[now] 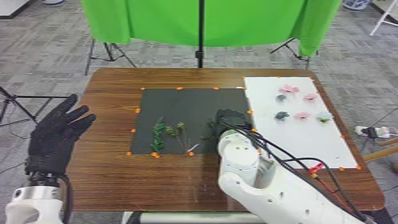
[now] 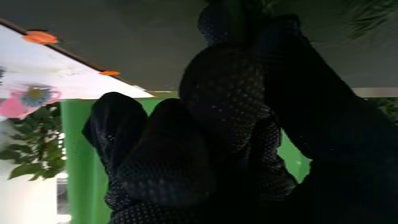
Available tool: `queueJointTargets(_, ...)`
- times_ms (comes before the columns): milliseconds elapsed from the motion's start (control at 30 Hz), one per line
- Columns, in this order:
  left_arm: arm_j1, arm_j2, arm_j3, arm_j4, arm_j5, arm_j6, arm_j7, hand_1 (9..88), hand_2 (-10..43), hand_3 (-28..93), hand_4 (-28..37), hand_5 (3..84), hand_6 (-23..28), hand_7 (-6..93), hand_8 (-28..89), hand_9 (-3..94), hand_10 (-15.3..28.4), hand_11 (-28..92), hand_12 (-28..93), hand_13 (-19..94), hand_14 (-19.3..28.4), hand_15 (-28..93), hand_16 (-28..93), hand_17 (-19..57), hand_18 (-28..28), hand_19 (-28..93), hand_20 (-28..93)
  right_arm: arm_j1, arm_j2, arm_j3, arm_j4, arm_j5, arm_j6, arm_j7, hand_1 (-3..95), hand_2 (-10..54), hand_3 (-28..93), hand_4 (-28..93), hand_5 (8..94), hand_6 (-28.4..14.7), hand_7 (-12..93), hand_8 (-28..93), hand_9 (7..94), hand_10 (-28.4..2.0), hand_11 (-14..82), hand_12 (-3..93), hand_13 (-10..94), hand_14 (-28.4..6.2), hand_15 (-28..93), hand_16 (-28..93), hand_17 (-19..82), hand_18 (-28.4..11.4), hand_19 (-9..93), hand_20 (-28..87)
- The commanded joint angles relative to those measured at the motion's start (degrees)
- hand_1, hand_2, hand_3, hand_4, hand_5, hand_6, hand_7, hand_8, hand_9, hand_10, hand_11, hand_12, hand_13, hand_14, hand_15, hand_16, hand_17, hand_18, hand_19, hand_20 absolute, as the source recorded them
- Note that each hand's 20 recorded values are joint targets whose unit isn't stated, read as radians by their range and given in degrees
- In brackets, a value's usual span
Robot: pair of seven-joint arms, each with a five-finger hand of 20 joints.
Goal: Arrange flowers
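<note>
In the head view my left hand (image 1: 55,142) stands open by the table's left edge. My right hand (image 1: 233,119) is low over the black mat's (image 1: 182,107) right edge, dark against it. Left of it lie a leafy green stem (image 1: 158,136) and a thinner budded sprig (image 1: 180,131). Pink flowers (image 1: 289,89) and grey-green ones (image 1: 282,115) lie on the white sheet (image 1: 284,140). In the right wrist view a bit of greenery (image 2: 266,6) is beside my right hand (image 2: 222,90); its contact is unclear. Another green sprig (image 2: 378,17) lies farther off.
Orange markers (image 1: 179,88) line the mat and sheet on the brown table (image 1: 115,185). A red item (image 1: 316,168) lies near the sheet's near edge, beside my right arm's cables. A green cloth (image 1: 160,22) hangs on stands behind the table.
</note>
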Motion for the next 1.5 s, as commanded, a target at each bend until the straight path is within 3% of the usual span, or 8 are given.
queueJointTargets(33, 0.96, -0.04, 0.07, -0.23, 0.17, -0.1, 0.02, 25.9, 5.8, 80, -21.6, 35.7, 7.1, 14.0, -11, 33.2, 18.1, 23, 11, 24, 24.7, 48, -7, -9.5, 23.1, 52, 16, -0.41, -1.56, 1.0, 0.2, -0.61, 0.01, 1.96, 44.9, -6.9, 79, -22, 93.7, -2.3, 30, 7, 93.7, -11.2, 59.1, 15.5, 92, -8.7, 76, 19, 52, -28.3, 93, 60)
queueJointTargets(233, 1.02, 0.59, 0.43, -0.12, -0.26, 0.18, 0.8, 25.9, 5.7, 80, -21.6, 35.8, 7.2, 14.1, -11, 33.2, 18.1, 23, 11, 24, 24.7, 48, -7, -9.5, 23.1, 52, 16, -0.74, -1.69, 1.8, -0.48, -0.61, -0.93, 2.12, 42.3, -1.7, 79, -21, 93.7, -1.4, 36, -10, 93.7, -11.2, 60.6, 14.6, 94, -8.6, 76, 20, 53, -28.4, 93, 61)
queueJointTargets(567, 1.78, 0.47, 0.26, -0.28, -0.41, 0.32, 0.97, 26.1, 5.7, 80, -21.4, 36.0, 7.4, 14.0, -11, 33.2, 18.1, 23, 11, 24, 24.8, 48, -7, -9.5, 23.1, 52, 16, -1.0, 1.76, 1.46, -2.8, -7.43, -2.72, -0.77, 35.5, -4.7, 75, -23, 93.7, -1.8, 32, -13, 93.7, -11.7, 56.5, 16.0, 91, -9.2, 75, 21, 51, -28.4, 93, 59)
queueJointTargets(833, 1.34, 0.41, -0.66, 0.47, -0.67, -0.02, 1.39, 25.2, 5.4, 79, -22.1, 35.9, 7.3, 13.7, -11, 33.2, 18.1, 23, 11, 24, 24.8, 48, -7, -9.5, 23.1, 52, 16, 0.03, 7.76, 6.61, -7.79, -8.36, -3.02, -4.37, 31.7, -3.6, 72, -21, 93.7, -2.3, 25, -11, 93.7, -12.7, 51.1, 21.2, 86, -10.9, 79, 21, 47, -28.4, 93, 59)
queueJointTargets(1000, 0.75, 0.78, -0.71, 1.11, -1.18, -0.11, 1.87, 23.8, 5.6, 79, -24.0, 35.6, 7.1, 13.5, -10, 33.0, 18.0, 22, 11, 24, 24.8, 48, -7, -9.5, 23.1, 52, 17, -1.91, 15.34, 15.24, -8.3, 3.15, 5.21, -10.83, 29.8, -2.8, 72, -21, 73.8, -5.5, 18, -11, 79.1, -16.9, 39.9, 18.9, 72, -13.9, 72, 15, 31, -28.4, 88, 42)
queueJointTargets(1133, -0.08, 0.65, -0.15, 1.54, -1.27, -0.34, 1.68, 23.0, 5.7, 79, -25.3, 35.4, 7.0, 13.4, -10, 33.0, 18.0, 22, 11, 24, 24.9, 47, -7, -9.6, 23.3, 51, 17, -3.83, 22.54, 18.48, -7.5, 9.42, 13.53, -15.24, 28.9, -3.7, 75, -22, 61.1, -5.1, 16, -12, 68.3, -18.5, 36.5, 16.4, 64, -13.9, 71, 12, 24, -28.1, 82, 39)
queueJointTargets(1233, -0.2, 0.67, 0.17, 1.64, -1.43, -0.19, 1.66, 22.6, 5.7, 79, -26.2, 35.3, 6.8, 13.4, -10, 32.9, 18.1, 21, 11, 24, 24.9, 47, -7, -9.6, 23.2, 51, 17, -5.76, 26.17, 20.73, -6.77, 11.73, 15.82, -17.58, 29.1, -4.6, 78, -23, 57.0, -4.2, 17, -12, 64.9, -18.4, 34.4, 15.4, 61, -13.6, 70, 11, 21, -26.9, 80, 38)
queueJointTargets(1500, -1.01, 1.08, 0.73, 2.2, -1.55, -0.38, 1.8, 22.2, 5.7, 80, -27.1, 34.6, 6.2, 13.5, -10, 32.6, 17.8, 21, 11, 24, 24.9, 47, -7, -9.7, 23.3, 51, 17, -10.65, 30.02, 24.03, -5.52, 10.27, 9.2, -19.57, 28.6, -6.5, 80, -25, 52.6, -2.1, 18, -13, 60.5, -18.9, 31.8, 14.7, 57, -14.0, 71, 10, 20, -27.1, 79, 40)
